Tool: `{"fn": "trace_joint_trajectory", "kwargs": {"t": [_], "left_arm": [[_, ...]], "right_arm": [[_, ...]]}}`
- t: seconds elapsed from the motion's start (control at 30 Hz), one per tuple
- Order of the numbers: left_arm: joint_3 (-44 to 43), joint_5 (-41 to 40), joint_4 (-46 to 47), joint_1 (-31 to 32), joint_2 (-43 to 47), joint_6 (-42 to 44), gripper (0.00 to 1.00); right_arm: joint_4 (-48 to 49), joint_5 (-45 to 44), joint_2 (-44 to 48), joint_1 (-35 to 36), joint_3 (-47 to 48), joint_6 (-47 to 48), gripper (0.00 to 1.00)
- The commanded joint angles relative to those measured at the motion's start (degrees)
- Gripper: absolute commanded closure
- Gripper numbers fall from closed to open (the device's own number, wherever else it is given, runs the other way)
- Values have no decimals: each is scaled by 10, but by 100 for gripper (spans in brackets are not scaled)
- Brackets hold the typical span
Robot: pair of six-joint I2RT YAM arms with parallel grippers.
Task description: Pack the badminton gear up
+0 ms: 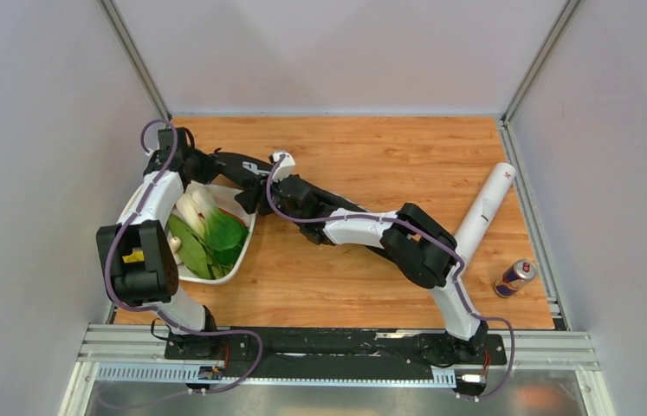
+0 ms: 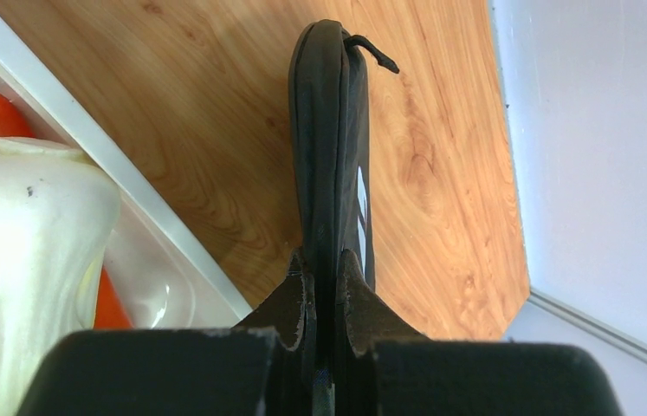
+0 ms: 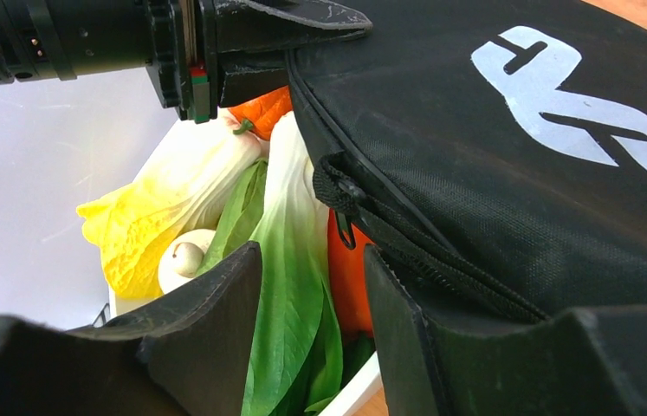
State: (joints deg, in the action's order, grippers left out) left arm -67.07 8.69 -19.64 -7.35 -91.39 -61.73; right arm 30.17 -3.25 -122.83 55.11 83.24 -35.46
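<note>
The black racket bag [image 2: 328, 130] is held up on edge above the wooden table; its white logo [image 3: 562, 95] and zipper [image 3: 406, 247] show in the right wrist view. My left gripper [image 2: 330, 286] is shut on the bag's edge, beside the tray; from above it [image 1: 216, 163] is at the far left. My right gripper [image 3: 311, 295] is open next to the bag's zipper side, over the vegetables; from above it [image 1: 257, 196] is at the tray's far corner. The long white tube [image 1: 484, 212] lies at the right. Rackets and shuttlecocks are out of view.
A white tray [image 1: 246, 247] of toy vegetables stands at the left, its rim [image 2: 86, 143] close under my left gripper. A drink can [image 1: 516, 277] stands at the right near the table edge. White walls enclose the table.
</note>
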Motion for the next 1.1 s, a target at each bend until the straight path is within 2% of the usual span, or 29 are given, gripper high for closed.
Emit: {"fn": "trace_joint_trajectory", "kwargs": {"t": [0.0, 0.33, 0.4, 0.47, 0.5, 0.67, 1.07], "left_arm": [[23, 30, -58, -1, 24, 12, 100], [48, 38, -45, -2, 46, -2, 100], [50, 38, -44, -1, 49, -3, 100], [49, 35, -43, -1, 50, -3, 100], [48, 28, -43, -1, 52, -4, 100], [29, -26, -48, -1, 62, 4, 100], [-93, -182, -88, -1, 65, 52, 100]], "right_arm": [[17, -66, -21, -16, 46, 21, 49], [11, -93, -29, -16, 78, 15, 68], [12, -95, -28, -16, 77, 11, 79], [16, -95, -24, -16, 70, 12, 98], [19, -94, -21, -15, 62, 12, 100], [45, -92, 8, -18, 8, 23, 100], [32, -90, 98, -41, -137, 93, 100]]}}
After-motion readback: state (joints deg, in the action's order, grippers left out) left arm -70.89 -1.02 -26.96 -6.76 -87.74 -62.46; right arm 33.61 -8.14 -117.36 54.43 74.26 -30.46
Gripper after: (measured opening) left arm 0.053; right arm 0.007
